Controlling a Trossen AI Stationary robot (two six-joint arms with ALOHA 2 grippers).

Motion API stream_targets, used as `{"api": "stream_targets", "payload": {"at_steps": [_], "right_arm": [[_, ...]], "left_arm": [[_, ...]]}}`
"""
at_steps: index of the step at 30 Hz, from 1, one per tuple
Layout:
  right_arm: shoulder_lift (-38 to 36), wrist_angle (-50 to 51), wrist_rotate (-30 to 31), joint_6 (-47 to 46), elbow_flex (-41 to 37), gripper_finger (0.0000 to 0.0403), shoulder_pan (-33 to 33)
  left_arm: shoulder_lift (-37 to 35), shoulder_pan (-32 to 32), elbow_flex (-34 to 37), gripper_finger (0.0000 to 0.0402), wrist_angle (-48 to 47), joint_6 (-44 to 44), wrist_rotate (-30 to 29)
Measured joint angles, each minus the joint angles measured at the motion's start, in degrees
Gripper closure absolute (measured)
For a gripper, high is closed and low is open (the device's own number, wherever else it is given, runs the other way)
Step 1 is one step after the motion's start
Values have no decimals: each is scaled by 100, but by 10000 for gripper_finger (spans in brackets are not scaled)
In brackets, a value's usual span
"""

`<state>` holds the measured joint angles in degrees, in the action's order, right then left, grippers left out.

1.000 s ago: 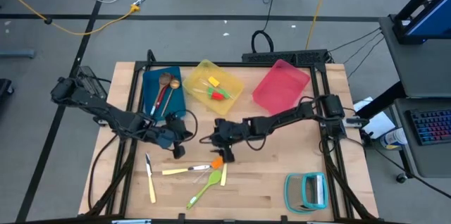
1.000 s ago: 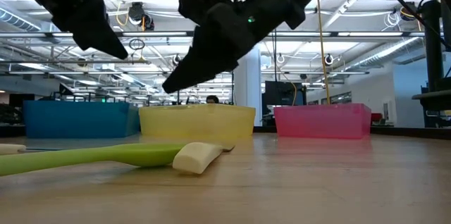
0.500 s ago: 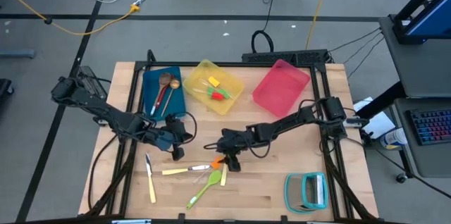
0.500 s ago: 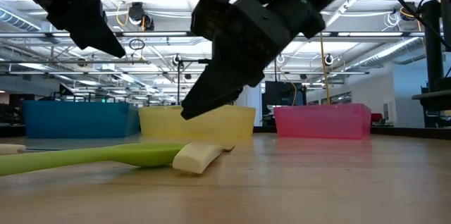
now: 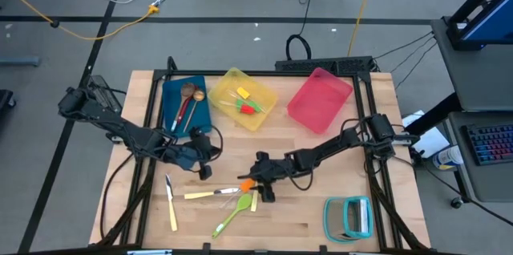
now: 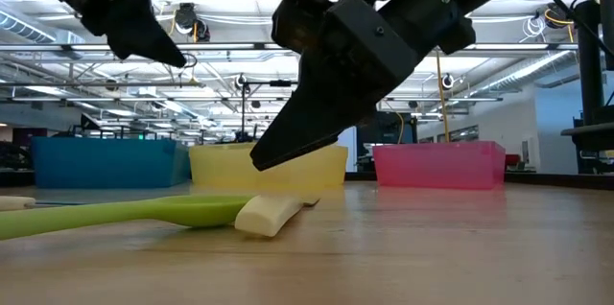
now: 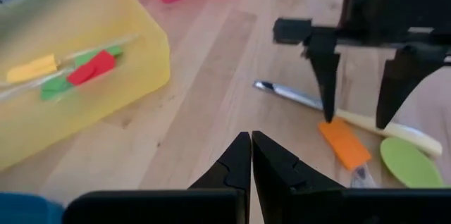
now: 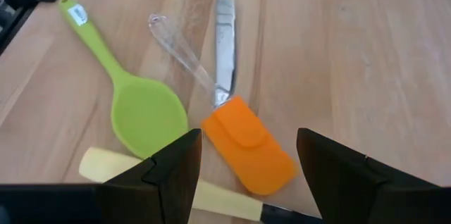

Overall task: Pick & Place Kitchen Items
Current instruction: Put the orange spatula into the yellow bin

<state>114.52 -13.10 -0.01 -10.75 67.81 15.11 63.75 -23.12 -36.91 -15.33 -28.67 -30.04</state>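
Observation:
An orange spatula (image 8: 248, 148) with a clear handle lies flat on the wooden table, beside a lime-green spoon (image 8: 144, 111), a knife blade (image 8: 224, 48) and a cream handle (image 8: 211, 199). My right gripper (image 8: 246, 139) is open just above the spatula's head, one finger on either side, touching nothing. In the left wrist view its fingers (image 7: 328, 76) stand over the spatula (image 7: 345, 145). My left gripper (image 7: 251, 146) is shut and empty, hovering left of the pile (image 5: 204, 171), in front of the yellow bin (image 7: 77, 90).
Blue bin (image 5: 184, 104) with spoons, yellow bin (image 5: 244, 99) with small spatulas and pink bin (image 5: 319, 99) line the far side. More cream-handled cutlery (image 5: 171, 199) lies near the front left. A teal-framed rack (image 5: 350, 216) sits at the front right.
My right gripper has gone toward the table's near edge and down, rolling as it went, and now stands over the orange spatula, still open. The utensils have not moved.

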Motion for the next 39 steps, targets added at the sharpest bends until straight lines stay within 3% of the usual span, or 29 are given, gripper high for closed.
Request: {"api": "stream_targets", "payload": {"at_steps": [9, 21, 25, 34, 39], "right_arm": [[604, -336, -172, 15, 120, 177, -91], [638, -61, -57, 1061, 118, 185, -350], [634, 211, -175, 1020, 129, 218, -442], [635, 93, -225, 1576, 118, 332, -482], [638, 92, -228, 1597, 116, 364, -498]], "left_arm": [[0, 118, 0, 385, 352, 509, 2], [0, 254, 0, 385, 343, 834, 4], [0, 254, 0, 385, 339, 963, 6], [0, 254, 0, 385, 308, 954, 8], [0, 254, 1, 385, 308, 904, 9]]}}
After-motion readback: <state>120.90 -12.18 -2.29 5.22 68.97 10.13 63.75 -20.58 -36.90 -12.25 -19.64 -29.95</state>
